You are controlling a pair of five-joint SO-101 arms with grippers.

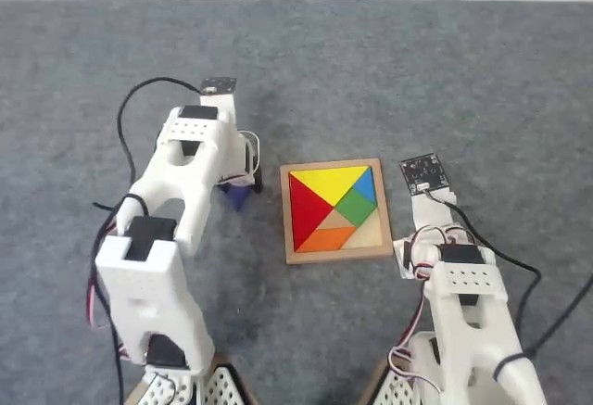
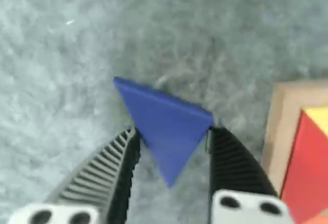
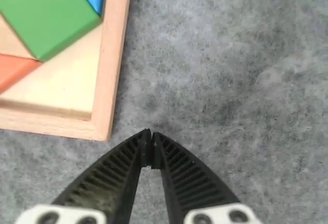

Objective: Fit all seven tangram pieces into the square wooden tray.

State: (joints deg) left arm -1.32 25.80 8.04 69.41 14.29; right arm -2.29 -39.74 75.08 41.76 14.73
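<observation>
The square wooden tray (image 1: 335, 257) lies mid-table and holds a yellow triangle (image 1: 329, 183), a red triangle (image 1: 304, 212), a green square (image 1: 356, 207), a light blue triangle (image 1: 368, 185) and an orange piece (image 1: 330, 237). Bare wood shows at its near right corner. Left of the tray, a dark blue triangle (image 1: 239, 196) sits between the fingers of my left gripper (image 1: 243, 183). In the left wrist view both fingertips (image 2: 132, 134) are beside the blue triangle's (image 2: 166, 124) slanted edges. My right gripper (image 3: 151, 147) is shut on nothing, just off the tray's near right corner (image 3: 115, 55).
Grey carpet covers the whole table. The tray's wooden rim (image 2: 279, 126) lies close beside the left gripper. My right gripper (image 1: 406, 259) hangs low by the tray, with its arm's cables trailing toward the near edge.
</observation>
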